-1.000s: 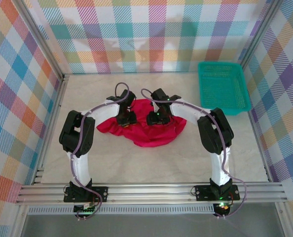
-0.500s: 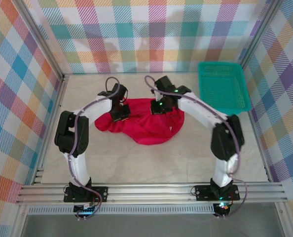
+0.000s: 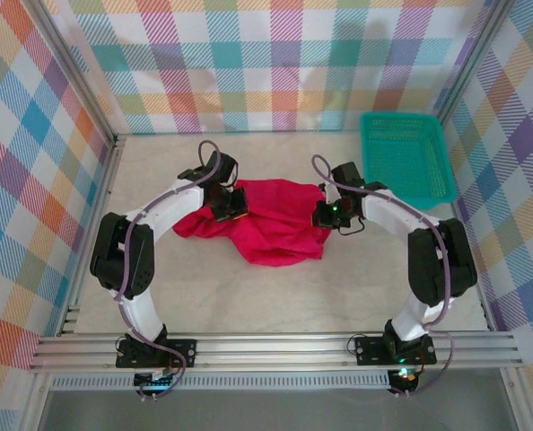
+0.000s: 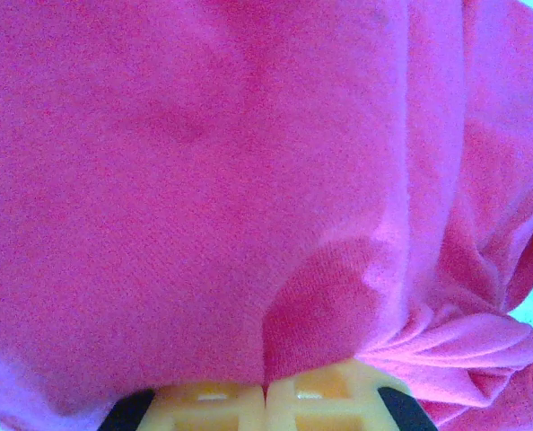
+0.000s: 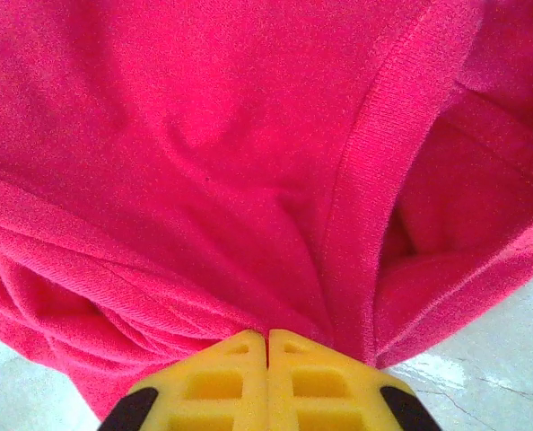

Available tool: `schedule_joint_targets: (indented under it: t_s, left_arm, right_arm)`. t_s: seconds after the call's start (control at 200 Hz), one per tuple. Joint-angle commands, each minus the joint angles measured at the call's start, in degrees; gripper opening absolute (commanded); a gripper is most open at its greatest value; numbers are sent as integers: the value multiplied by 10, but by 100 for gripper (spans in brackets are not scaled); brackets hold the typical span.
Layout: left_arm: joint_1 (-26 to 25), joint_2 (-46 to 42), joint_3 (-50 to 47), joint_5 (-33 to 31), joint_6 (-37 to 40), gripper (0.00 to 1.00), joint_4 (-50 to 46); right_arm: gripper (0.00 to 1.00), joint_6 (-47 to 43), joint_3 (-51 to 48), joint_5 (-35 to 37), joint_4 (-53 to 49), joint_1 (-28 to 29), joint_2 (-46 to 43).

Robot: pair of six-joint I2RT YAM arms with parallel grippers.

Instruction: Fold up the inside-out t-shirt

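1. The bright red, soft cloth t-shirt (image 3: 275, 235) lies rumpled on the pale table (image 3: 249, 292), well apart from the teal plastic basket (image 3: 408, 160).
2. From overhead, the left gripper (image 3: 232, 205) and right gripper (image 3: 326, 215) sit at its opposite edges.
3. The wrist views show what the overhead view cannot: yellow fingertips (image 5: 240, 359) pressed together, each pair pinching red cloth.

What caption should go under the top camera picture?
Left gripper and right gripper pinch the red t-shirt, with a teal basket off to the right.
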Motion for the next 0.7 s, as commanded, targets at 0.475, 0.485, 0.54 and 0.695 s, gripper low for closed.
schedule_joint_targets:
  t_s: [0.475,0.485,0.54,0.695]
  left_arm:
    - [3,-25,59,-35,-25,0,-31]
    - [3,-26,59,-35,-24,0,-31]
    - [3,-33,59,-36,-25,0,-32]
    - [4,-50,55,-37,-24,0,-38]
  right_arm:
    - [45,73,143,14,28,163,94]
    - [45,73,146,15,28,163,100]
    - [48,71,169,27,25,163,128]
    - [40,64,247,76,7,157,195]
